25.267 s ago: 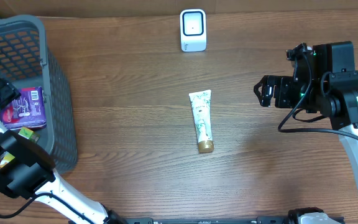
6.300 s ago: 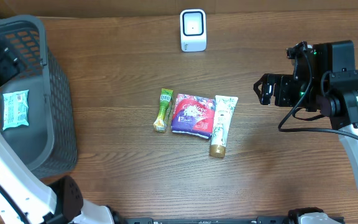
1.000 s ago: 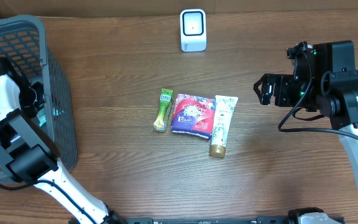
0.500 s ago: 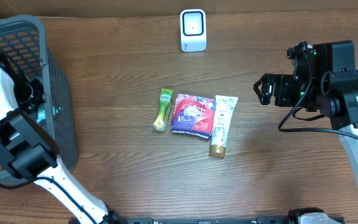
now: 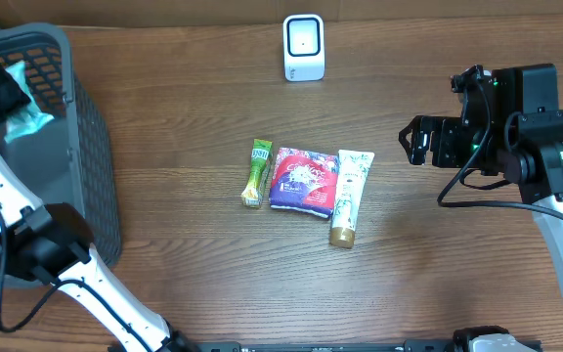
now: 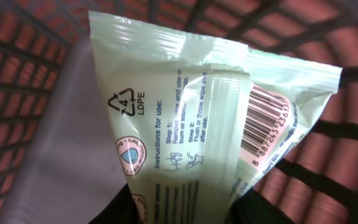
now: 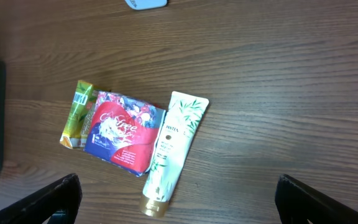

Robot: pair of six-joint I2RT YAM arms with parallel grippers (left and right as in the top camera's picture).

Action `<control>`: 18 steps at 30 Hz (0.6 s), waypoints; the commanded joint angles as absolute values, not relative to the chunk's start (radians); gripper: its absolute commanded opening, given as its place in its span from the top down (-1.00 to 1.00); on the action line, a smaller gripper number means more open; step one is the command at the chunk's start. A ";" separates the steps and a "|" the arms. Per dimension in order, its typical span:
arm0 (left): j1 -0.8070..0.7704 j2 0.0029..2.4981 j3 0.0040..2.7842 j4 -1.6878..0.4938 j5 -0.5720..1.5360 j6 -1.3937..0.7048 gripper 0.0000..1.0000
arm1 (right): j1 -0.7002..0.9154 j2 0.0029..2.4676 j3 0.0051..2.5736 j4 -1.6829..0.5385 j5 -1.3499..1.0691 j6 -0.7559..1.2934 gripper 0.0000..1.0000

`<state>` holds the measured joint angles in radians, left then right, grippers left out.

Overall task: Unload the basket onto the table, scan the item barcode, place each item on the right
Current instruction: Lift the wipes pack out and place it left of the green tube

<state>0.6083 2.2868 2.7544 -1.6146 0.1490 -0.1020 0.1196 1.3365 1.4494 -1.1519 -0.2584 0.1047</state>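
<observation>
My left gripper [image 6: 191, 214] is shut on a pale green wipes packet [image 6: 185, 124]. It holds the packet by its lower end above the floor of the grey basket [image 5: 91, 196]. The packet's barcode [image 6: 263, 121] faces the left wrist camera. From overhead the packet [image 5: 20, 106] shows as a teal patch by the arm at the basket's back left. The white scanner [image 5: 303, 47] stands at the table's far edge. My right gripper [image 5: 418, 142] hangs open at the right, above the table, with nothing between its fingers [image 7: 61, 196].
Three items lie side by side mid-table: a green stick pack [image 5: 258, 172], a red and purple floral pack [image 5: 303, 181] and a white tube with a gold cap [image 5: 348, 196]. The basket's tall mesh walls enclose the left arm.
The left gripper has shut on the wipes packet inside the basket and lifted it up and toward the back. The right arm and the table items have not moved.
</observation>
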 commanded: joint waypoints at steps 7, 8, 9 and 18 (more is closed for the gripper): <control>0.602 2.191 2.973 -1.690 0.268 -0.101 0.49 | 0.124 1.336 1.477 -1.146 -0.264 0.105 -1.00; 0.601 2.169 2.973 -1.690 0.282 -0.100 0.49 | 0.124 1.336 1.477 -1.146 -0.264 0.105 -1.00; 0.601 2.151 2.973 -1.690 0.292 -0.100 0.48 | 0.124 1.336 1.477 -1.146 -0.263 0.105 -1.00; 0.501 1.974 2.973 -1.690 0.419 -0.089 0.50 | 0.124 1.336 1.477 -1.146 -0.264 0.105 -1.00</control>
